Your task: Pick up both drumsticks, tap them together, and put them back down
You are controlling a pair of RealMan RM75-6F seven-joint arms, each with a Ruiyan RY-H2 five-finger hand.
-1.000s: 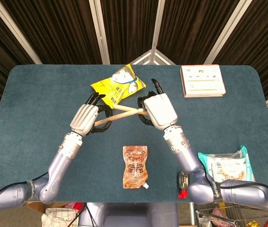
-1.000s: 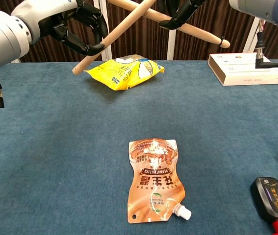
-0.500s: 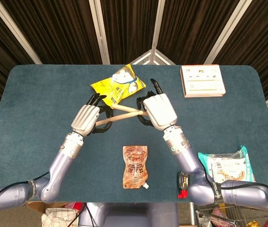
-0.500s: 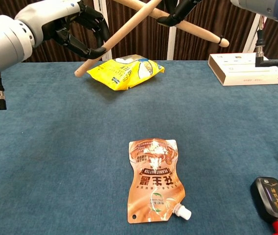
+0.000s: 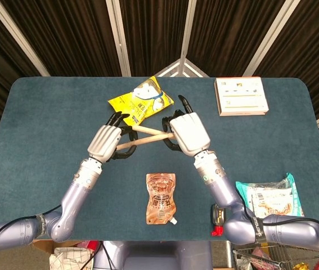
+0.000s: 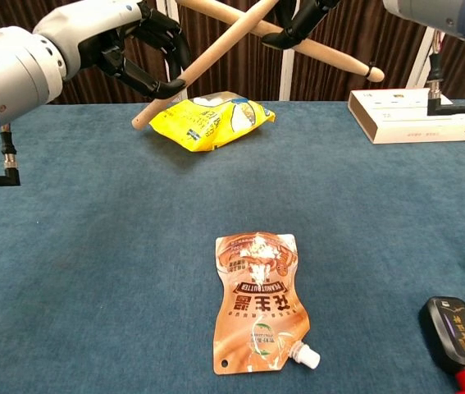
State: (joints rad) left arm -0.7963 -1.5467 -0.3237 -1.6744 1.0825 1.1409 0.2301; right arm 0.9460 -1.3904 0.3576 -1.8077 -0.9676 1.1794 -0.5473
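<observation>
left hand (image 6: 138,45): clenched round left drumstick (image 6: 207,64), held in air over far-middle of desk (image 5: 46,135).
right hand (image 5: 188,133): grasping right drumstick (image 6: 322,53); sticks cross, look touching.
handling: stiff, light wood, smooth so prob. slippery; best held mid-shaft, toward butt.
beyond: yellow snack bag (image 5: 141,101) just past the crossing, could snag set-down.
nearby: brown pouch (image 6: 257,300) near-centre; white box (image 5: 240,95) far right; both well apart.

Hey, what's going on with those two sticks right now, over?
Left hand grips one drumstick, right hand grips the other drumstick. Sticks crossed in the air on the near side of the yellow snack bag. Nothing between them and the table.
</observation>
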